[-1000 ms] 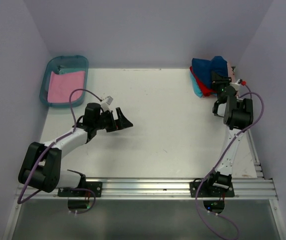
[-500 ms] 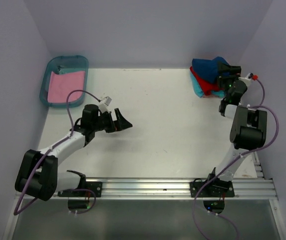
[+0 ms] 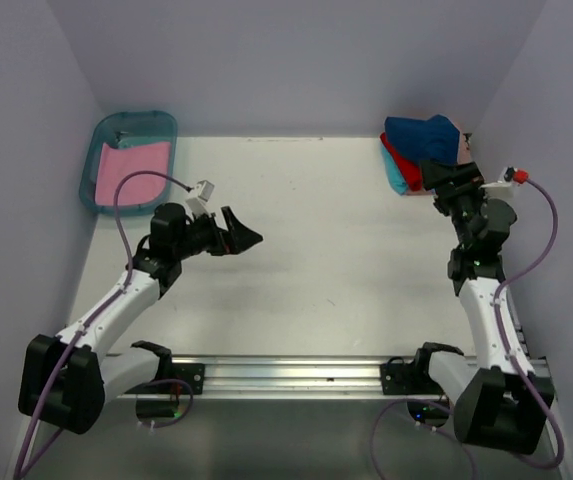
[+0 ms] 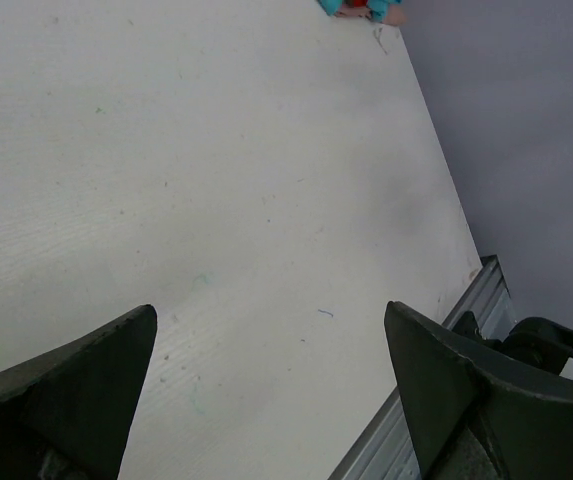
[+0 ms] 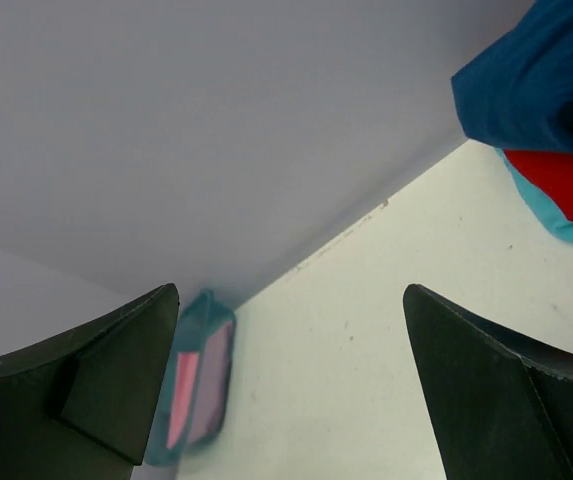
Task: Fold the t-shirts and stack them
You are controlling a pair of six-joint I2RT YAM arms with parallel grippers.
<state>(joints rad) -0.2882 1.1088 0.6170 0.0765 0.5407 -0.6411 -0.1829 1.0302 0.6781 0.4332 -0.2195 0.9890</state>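
Note:
Folded t-shirts lie stacked in the back right corner: a navy blue one point(image 3: 421, 135) on top, a red one point(image 3: 407, 166) under it, a teal one point(image 3: 396, 180) under that and a pink one lowest. In the right wrist view the navy point(image 5: 536, 80), red point(image 5: 561, 180) and teal point(image 5: 566, 228) layers show at the right edge. A pink t-shirt point(image 3: 131, 166) lies in the bin at the back left. My right gripper point(image 3: 438, 176) point(image 5: 291, 290) hangs open just in front of the stack and holds nothing. Open and empty too, my left gripper point(image 3: 244, 232) point(image 4: 269, 310) hovers over the bare left-centre of the table.
The teal translucent bin point(image 3: 94, 160) stands in the back left corner and appears again in the right wrist view as the bin point(image 5: 198, 330). White table point(image 3: 336, 250) is walled at the back and sides. A metal rail point(image 3: 296, 372) runs along the near edge.
My right gripper has opened, let go of the stack and drawn back toward the near side. The left gripper has risen slightly.

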